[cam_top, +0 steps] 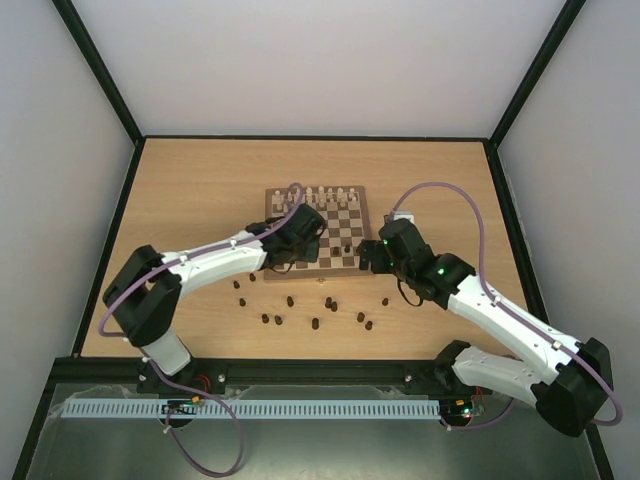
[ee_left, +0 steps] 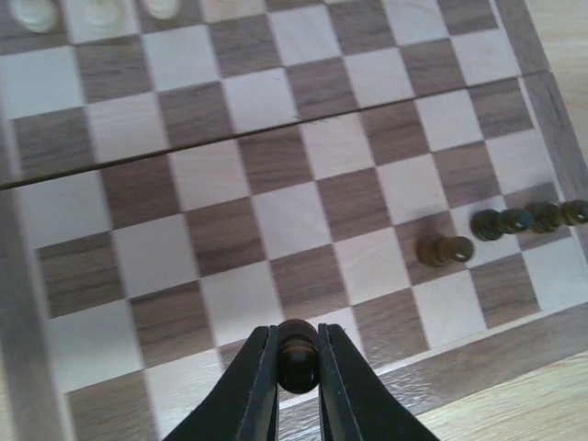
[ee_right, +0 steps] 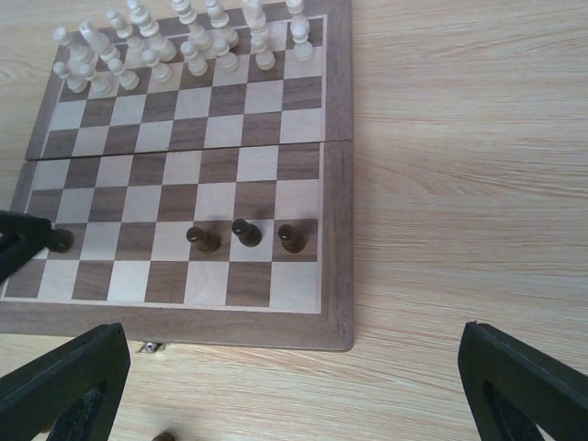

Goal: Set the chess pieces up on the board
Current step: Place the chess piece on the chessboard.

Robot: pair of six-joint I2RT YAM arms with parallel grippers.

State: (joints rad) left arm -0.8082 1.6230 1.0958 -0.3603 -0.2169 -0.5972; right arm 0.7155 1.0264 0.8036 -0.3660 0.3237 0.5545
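Top ext: chessboard [cam_top: 338, 228] mid-table [cam_top: 200, 190], cream chessmen [cam_top: 320, 193] lined along its far rows. Approx a dozen loose dark chessmen [cam_top: 314, 323] are scattered on the wood btw board & arm bases. Left gripper [cam_top: 280, 255] sits over the board's near-left corner, right gripper [cam_top: 365, 258] at the near-right edge.

L wrist: fingers clamped on a dark pawn [ee_left: 298, 354] by its round head, low over the near rows, w/ three placed pawns [ee_left: 446, 250] off to the right. Can't tell if its base touches.

R wrist: jaws spread wide, nothing btw them, hanging over the near-right border. The three pawns stand upright, second row.

Handling, my guess: tiny, light, rigid wood w/ a smooth round head, prone to twist or pop from the pads & tip on release. Pinch just under the head & keep it vertical.
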